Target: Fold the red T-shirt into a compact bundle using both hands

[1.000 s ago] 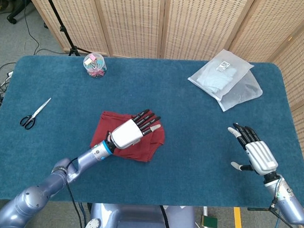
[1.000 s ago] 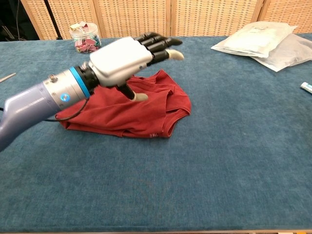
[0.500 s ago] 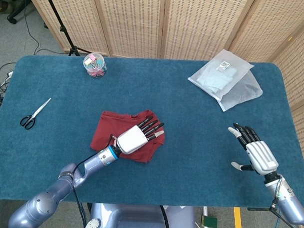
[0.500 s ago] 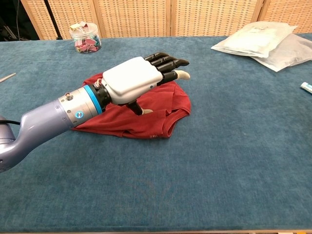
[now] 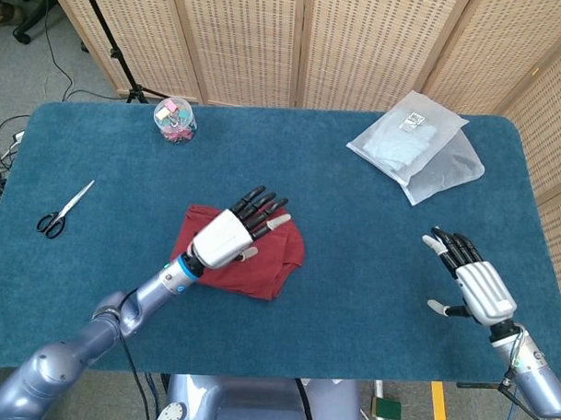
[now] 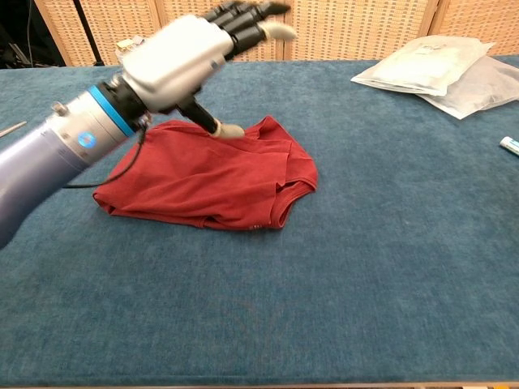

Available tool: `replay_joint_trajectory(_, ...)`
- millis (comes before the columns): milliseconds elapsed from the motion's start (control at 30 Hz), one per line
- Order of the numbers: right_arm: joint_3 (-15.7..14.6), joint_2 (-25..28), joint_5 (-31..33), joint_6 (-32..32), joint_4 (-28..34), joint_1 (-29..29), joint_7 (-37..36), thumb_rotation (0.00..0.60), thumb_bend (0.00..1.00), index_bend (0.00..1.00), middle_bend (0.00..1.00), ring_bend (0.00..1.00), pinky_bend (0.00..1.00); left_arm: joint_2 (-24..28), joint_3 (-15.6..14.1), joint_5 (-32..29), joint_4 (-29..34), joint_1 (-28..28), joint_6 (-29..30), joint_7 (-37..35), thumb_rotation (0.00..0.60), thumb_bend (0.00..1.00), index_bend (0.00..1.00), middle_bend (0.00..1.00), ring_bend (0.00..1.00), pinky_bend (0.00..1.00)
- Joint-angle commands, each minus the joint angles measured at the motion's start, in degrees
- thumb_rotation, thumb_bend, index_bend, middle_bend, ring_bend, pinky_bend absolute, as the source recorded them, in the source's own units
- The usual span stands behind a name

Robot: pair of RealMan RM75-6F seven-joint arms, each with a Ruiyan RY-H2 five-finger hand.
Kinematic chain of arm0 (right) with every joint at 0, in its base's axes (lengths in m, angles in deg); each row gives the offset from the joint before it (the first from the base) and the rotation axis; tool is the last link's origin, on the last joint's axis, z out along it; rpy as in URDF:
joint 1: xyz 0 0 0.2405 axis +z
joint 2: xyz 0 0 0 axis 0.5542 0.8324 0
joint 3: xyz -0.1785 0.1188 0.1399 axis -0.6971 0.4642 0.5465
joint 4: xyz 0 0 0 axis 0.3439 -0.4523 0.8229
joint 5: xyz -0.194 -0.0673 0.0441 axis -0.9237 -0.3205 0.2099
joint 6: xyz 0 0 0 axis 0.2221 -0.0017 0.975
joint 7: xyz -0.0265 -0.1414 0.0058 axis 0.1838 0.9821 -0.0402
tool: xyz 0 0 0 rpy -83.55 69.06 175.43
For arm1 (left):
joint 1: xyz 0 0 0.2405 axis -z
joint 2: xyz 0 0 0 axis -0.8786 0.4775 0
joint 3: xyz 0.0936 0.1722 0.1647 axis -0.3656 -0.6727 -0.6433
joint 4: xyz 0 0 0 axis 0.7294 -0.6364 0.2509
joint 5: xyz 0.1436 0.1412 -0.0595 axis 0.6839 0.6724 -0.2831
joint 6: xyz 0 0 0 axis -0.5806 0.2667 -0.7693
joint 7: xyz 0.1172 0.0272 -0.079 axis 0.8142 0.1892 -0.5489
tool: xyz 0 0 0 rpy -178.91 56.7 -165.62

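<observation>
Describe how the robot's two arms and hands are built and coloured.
Both arms are mostly pale lavender-blue. The left hand has a white shell on its back, black fingers with pale tips, and a blue ring at the wrist; a thin dark cable runs beside it. The right hand has matching colours.

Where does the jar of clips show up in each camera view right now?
Head view: jar of clips near the table's far-left edge, up-left of the red T-shirt.
Chest view: jar at top left, mostly hidden behind the left robot hand.
Shared landmark: the red T-shirt.
</observation>
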Motion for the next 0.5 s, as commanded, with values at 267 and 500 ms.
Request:
replay_joint_trajectory(267,1.35,0.08,1.04,-2.78,0.04,-1.18,1.48,0.6,0.0,0.0,0.0,0.0,0.0,31.37,1.87,-14.99,44.55,-18.74,1.66,16.43,0.6,0.0,0.0,0.0,0.0,0.0)
replay_joint_trajectory(500,3.19,-0.83,2.43,-5.91,-0.11,-2.44,5.02,0.6,0.0,0.0,0.0,0.0,0.0,39.25,0.56,-22.93,56.11,-30.97,5.41,14.57,0.6,0.0,0.0,0.0,0.0,0.0)
